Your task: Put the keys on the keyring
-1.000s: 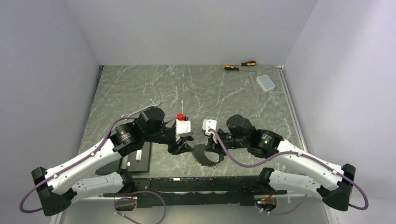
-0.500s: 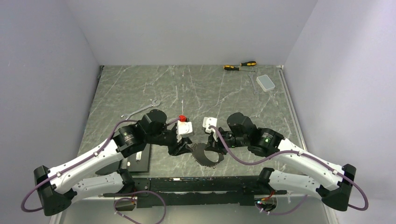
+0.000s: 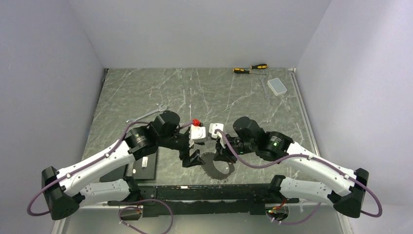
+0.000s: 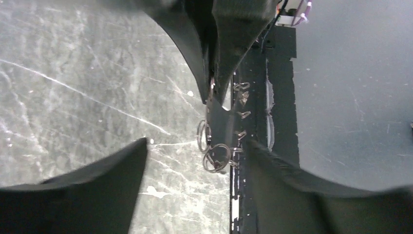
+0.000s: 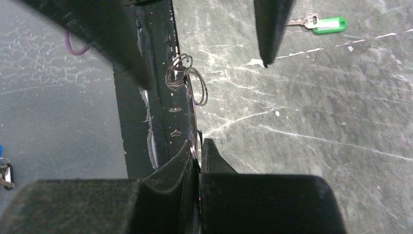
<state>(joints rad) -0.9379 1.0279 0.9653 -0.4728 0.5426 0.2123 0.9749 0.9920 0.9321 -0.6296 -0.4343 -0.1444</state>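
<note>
The right jaws are pressed together on the keyring [image 3: 209, 169], pinching its thin rim edge-on, so the right wrist view shows the band only as a dark sliver between the two fingers. The left jaws stand wide apart, one finger on each side of the ring's opposite edge, and do not clearly touch it. The keyring is a large, thin, dark grey hoop with a saw-toothed outer rim and a wide open centre. It sits between the two wrists near the front edge of the desk [image 3: 195, 92]; the right jaws hold it up off the surface. A small cluster of silver wire split rings [image 5: 186, 78] sits at its rim, in the gap between the left fingers. The key [image 5: 328, 23] lies flat on the marbled desk, apart from the ring and just beyond one left finger; it has a tiny silver blade and a bright green oblong head. Farther out, a silver open-ended wrench [image 3: 146, 114] lies behind the left arm, a flat black box [image 3: 146, 165] lies beside it, and two yellow-and-black screwdrivers [image 3: 250, 68] and a clear plastic case [image 3: 277, 86] lie at the far right corner.
</note>
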